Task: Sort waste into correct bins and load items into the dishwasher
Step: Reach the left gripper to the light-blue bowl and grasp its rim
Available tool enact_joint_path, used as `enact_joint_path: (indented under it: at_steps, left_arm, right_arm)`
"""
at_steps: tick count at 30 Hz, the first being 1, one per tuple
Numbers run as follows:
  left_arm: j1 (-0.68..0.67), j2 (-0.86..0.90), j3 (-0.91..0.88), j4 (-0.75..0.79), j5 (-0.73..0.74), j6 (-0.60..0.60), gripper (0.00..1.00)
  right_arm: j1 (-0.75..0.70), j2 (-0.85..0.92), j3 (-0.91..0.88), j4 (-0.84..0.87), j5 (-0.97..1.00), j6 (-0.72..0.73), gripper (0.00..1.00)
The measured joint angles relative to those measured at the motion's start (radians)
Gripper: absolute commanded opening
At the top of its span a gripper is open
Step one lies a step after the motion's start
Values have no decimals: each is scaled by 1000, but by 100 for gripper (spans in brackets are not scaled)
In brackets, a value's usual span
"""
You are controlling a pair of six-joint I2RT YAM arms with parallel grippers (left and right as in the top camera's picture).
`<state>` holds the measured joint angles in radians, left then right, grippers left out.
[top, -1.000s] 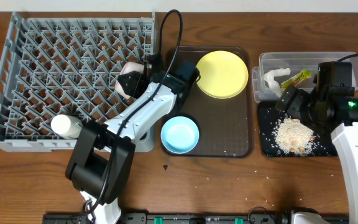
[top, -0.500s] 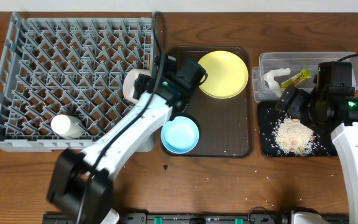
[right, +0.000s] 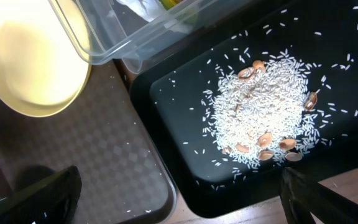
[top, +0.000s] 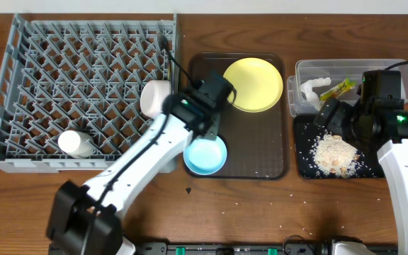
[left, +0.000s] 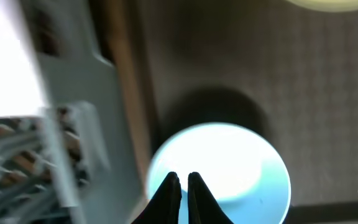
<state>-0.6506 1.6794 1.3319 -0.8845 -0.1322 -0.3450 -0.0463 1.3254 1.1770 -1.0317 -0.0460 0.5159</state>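
My left gripper point(top: 205, 127) hovers over the far-left rim of the light blue bowl point(top: 208, 156) on the brown tray; its fingers point(left: 169, 186) are shut with nothing between them above the bowl point(left: 235, 162). A white bowl point(top: 154, 98) lies on its side at the right edge of the grey dish rack point(top: 48, 57), and a small white cup point(top: 75, 143) lies near its front. The yellow plate point(top: 253, 83) rests on the tray. My right gripper point(top: 338, 117) stands open point(right: 179, 199) above the black tray point(top: 304, 161), which holds food scraps point(top: 335, 154).
The dark brown serving tray point(top: 261, 163) sits between rack and bins. The clear tub point(top: 395, 69) behind the black tray holds a white tissue point(top: 312, 88) and a green-and-orange wrapper point(top: 337, 88). Crumbs dot the table in front.
My left gripper has let go of the white bowl, left it in the rack, swung right over the blue bowl and shut. The right arm has not moved.
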Motion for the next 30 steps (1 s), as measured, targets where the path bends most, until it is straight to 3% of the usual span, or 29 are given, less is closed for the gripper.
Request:
enact_joint_path:
  at_steps: [6,14,17,19,25,30]
  left_arm:
    - [-83,150,-36,83,50,-35,8]
    - [-132,243,-35,257,254,-13,9]
    - [-132,229,5,227,301,35,17]
    - [-128,195,34,183,306,64,34]
    - [-57,-12,89,24,246,87,36]
    - [47,-42,53,-45,212,91,48]
  right_arm:
    - [0,0,0,0,0,0,99]
    - [0,0,0,0,0,0,99]
    - [0,0,0,0,0,0,99]
    - [0,0,0,0,0,0,99]
    - [0,0,0,0,0,0,99]
    - [0,0,0,0,0,0,99]
